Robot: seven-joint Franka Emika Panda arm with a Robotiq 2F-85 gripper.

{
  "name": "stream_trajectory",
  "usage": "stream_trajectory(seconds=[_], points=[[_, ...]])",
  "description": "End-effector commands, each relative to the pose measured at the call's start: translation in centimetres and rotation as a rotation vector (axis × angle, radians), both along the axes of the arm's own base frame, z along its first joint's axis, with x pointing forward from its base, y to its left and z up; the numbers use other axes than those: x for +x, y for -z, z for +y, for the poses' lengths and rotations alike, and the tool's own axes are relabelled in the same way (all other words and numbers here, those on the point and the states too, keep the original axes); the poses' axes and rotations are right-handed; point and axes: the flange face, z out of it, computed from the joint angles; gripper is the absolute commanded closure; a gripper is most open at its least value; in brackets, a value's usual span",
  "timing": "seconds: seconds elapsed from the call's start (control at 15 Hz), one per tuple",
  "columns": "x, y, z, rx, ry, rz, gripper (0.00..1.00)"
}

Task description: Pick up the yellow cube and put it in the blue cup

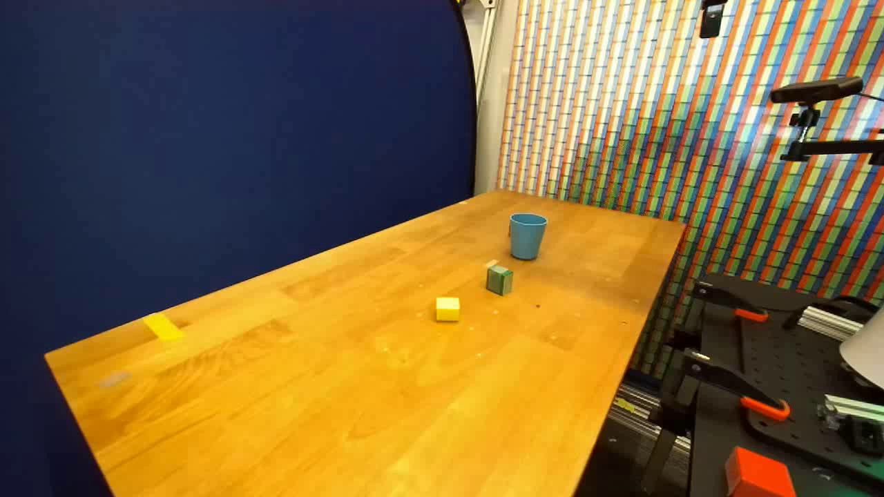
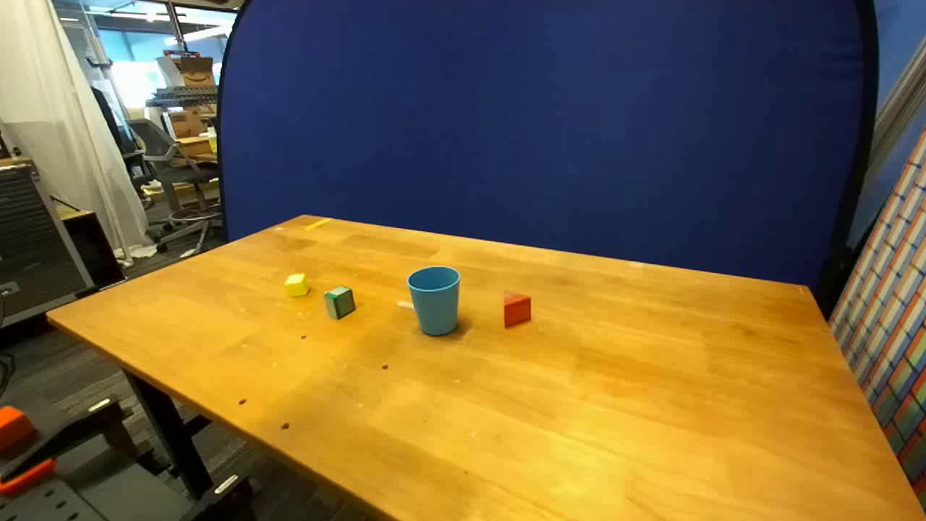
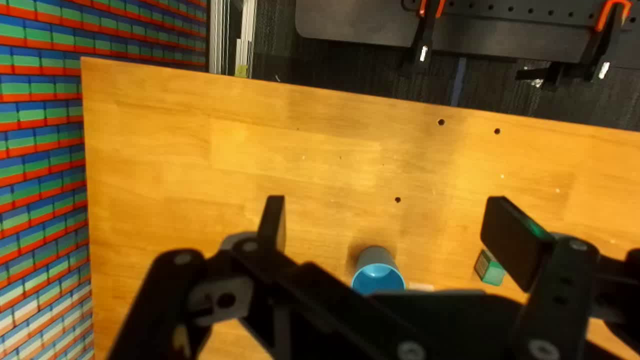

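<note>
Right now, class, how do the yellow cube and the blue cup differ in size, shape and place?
The blue cup is taller and wider than the yellow cube. The cup is round and hollow, while the cube is a flat-faced block. The cup stands between the green block and the red block, while the cube sits past the green one. Both rest on the table, not touching.

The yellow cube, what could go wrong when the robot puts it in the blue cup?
The green cube sits roughly between the yellow cube and the blue cup, so the open pincer might bump it on a low pass. The upright blue cup could also tip if knocked.
</note>
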Motion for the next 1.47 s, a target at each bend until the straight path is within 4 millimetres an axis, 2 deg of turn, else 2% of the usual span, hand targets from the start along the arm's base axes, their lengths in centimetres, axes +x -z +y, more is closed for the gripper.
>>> stream_trajectory(seconds=[0.0, 0.4, 0.53, 0.67, 0.8, 1.2, 1.4], points=[[0.1, -0.2, 0.0, -0.001, 0.000, -0.003, 0.00], [0.1, -0.9, -0.1, -0.004, 0.001, -0.018, 0.00], [2.0, 1.2, 0.0, 0.004, 0.026, -0.024, 0.00], [4.8, 5.6, 2.0, 0.033, -0.004, -0.005, 0.00], [6.7, 9.5, 4.4, 0.072, -0.075, 0.028, 0.00], [13.2, 22.1, 14.8, 0.186, -0.270, 0.131, 0.00], [15.2, 26.9, 19.9, 0.215, -0.362, 0.170, 0.00]])
